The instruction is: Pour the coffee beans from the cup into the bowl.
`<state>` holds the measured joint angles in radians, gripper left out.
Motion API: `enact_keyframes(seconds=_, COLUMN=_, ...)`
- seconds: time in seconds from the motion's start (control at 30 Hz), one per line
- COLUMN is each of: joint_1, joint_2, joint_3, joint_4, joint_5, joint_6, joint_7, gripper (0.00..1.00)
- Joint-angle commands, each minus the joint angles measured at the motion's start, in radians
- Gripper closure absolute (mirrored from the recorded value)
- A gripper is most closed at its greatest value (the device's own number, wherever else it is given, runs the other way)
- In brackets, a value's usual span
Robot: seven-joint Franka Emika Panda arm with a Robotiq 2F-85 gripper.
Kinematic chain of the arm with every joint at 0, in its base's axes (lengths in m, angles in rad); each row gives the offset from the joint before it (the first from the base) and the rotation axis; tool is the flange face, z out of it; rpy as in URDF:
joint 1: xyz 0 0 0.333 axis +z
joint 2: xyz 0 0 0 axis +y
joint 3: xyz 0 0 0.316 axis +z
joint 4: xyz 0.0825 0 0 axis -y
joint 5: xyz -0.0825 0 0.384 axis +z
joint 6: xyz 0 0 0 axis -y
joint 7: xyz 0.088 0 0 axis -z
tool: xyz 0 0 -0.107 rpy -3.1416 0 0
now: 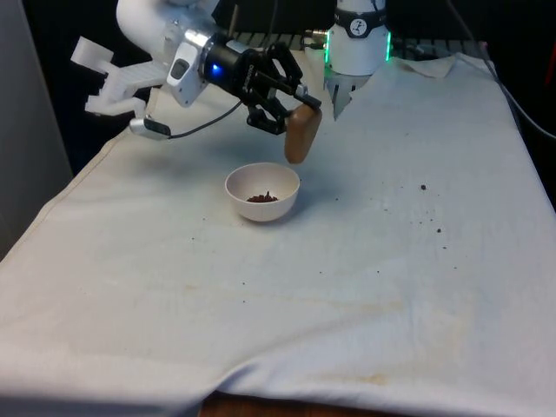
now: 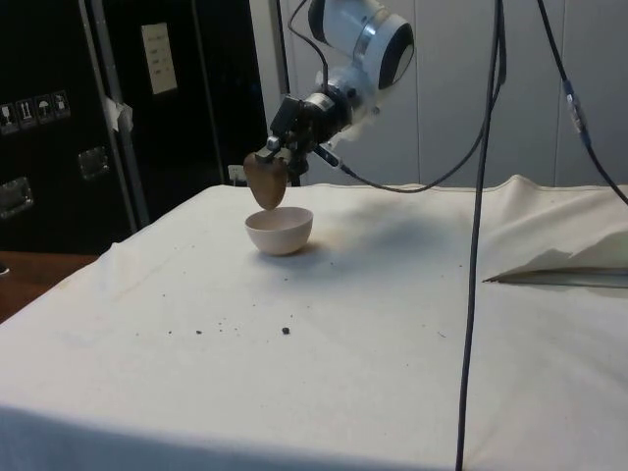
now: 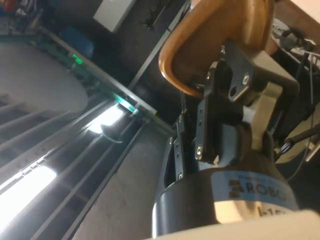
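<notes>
Starting at the front view's left, the white arm reaches in over the cloth-covered counter (image 1: 365, 287), and its gripper (image 1: 280, 102) is turned over on its side above the middle of the far half. The fingers (image 3: 222, 95) are closed tight on the rim of a brown cup (image 1: 301, 135), one inside the wall and one outside, as the wrist view shows close up. The cup is tipped far over, mouth pointing down, hanging just above the far right rim of the white bowl (image 1: 262, 192); the side view has it (image 2: 267, 180) right over the bowl (image 2: 280, 230) but not touching it. A small dark heap of coffee beans (image 1: 261, 198) lies in the bottom of the bowl, so the pour looks mostly or wholly done. Further to the front view's right, a few dark specks (image 1: 423, 187) lie loose on the cloth, well apart from the bowl. The risks from here look like this: the cup's mouth sits near the bowl's edge and not its centre, so any late beans could bounce off the rim onto the cloth; lowering the cup carelessly could knock the light bowl and tip or shove it; and a grip on only the rim could let the cup slip while it is turned upright.
</notes>
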<state>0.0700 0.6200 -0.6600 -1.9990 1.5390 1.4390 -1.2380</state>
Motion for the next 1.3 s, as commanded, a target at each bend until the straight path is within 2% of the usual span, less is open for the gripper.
enact_keyframes(seconds=0.0, joint_1=0.017, joint_2=-0.015, joint_3=-0.008, joint_4=-0.012, joint_5=-0.007, joint_6=0.028, joint_7=0.009, gripper=0.95)
enact_keyframes(seconds=0.03, joint_1=0.018, joint_2=-0.019, joint_3=-0.006, joint_4=-0.013, joint_5=-0.011, joint_6=0.033, joint_7=0.009, gripper=0.95)
enact_keyframes(seconds=0.07, joint_1=0.003, joint_2=-0.009, joint_3=0.002, joint_4=-0.003, joint_5=-0.01, joint_6=0.01, joint_7=0.001, gripper=0.95)
enact_keyframes(seconds=0.1, joint_1=0.022, joint_2=-0.027, joint_3=-0.003, joint_4=-0.015, joint_5=-0.02, joint_6=0.045, joint_7=0.011, gripper=0.95)
enact_keyframes(seconds=0.3, joint_1=0.029, joint_2=-0.057, joint_3=0.012, joint_4=-0.024, joint_5=-0.05, joint_6=0.086, joint_7=0.018, gripper=0.95)
enact_keyframes(seconds=0.33, joint_1=0.03, joint_2=-0.062, joint_3=0.014, joint_4=-0.025, joint_5=-0.055, joint_6=0.091, joint_7=0.019, gripper=0.95)
enact_keyframes(seconds=0.37, joint_1=0.015, joint_2=-0.054, joint_3=0.023, joint_4=-0.018, joint_5=-0.053, joint_6=0.071, joint_7=0.009, gripper=0.95)
enact_keyframes(seconds=0.4, joint_1=0.03, joint_2=-0.066, joint_3=0.017, joint_4=-0.027, joint_5=-0.058, joint_6=0.097, joint_7=0.02, gripper=0.95)
enact_keyframes(seconds=0.6, joint_1=0.036, joint_2=-0.091, joint_3=0.034, joint_4=-0.032, joint_5=-0.091, joint_6=0.14, joint_7=0.027, gripper=0.95)
enact_keyframes(seconds=0.63, joint_1=0.021, joint_2=-0.079, joint_3=0.041, joint_4=-0.022, joint_5=-0.085, joint_6=0.114, joint_7=0.017, gripper=0.95)
enact_keyframes(seconds=0.67, joint_1=0.036, joint_2=-0.095, joint_3=0.037, joint_4=-0.033, joint_5=-0.096, joint_6=0.145, joint_7=0.028, gripper=0.95)
enact_keyframes(seconds=0.73, joint_1=0.038, joint_2=-0.101, joint_3=0.043, joint_4=-0.035, joint_5=-0.104, joint_6=0.158, joint_7=0.03, gripper=0.95)
enact_keyframes(seconds=0.93, joint_1=0.039, joint_2=-0.125, joint_3=0.068, joint_4=-0.041, joint_5=-0.136, joint_6=0.204, joint_7=0.037, gripper=0.95)
enact_keyframes(seconds=0.97, joint_1=0.024, joint_2=-0.114, joint_3=0.075, joint_4=-0.032, joint_5=-0.13, joint_6=0.179, joint_7=0.026, gripper=0.95)
enact_keyframes(seconds=1.0, joint_1=0.039, joint_2=-0.128, joint_3=0.072, joint_4=-0.042, joint_5=-0.139, joint_6=0.21, joint_7=0.038, gripper=0.95)
enact_keyframes(seconds=1.27, joint_1=0.04, joint_2=-0.154, joint_3=0.111, joint_4=-0.055, joint_5=-0.171, joint_6=0.277, joint_7=0.046, gripper=0.95)
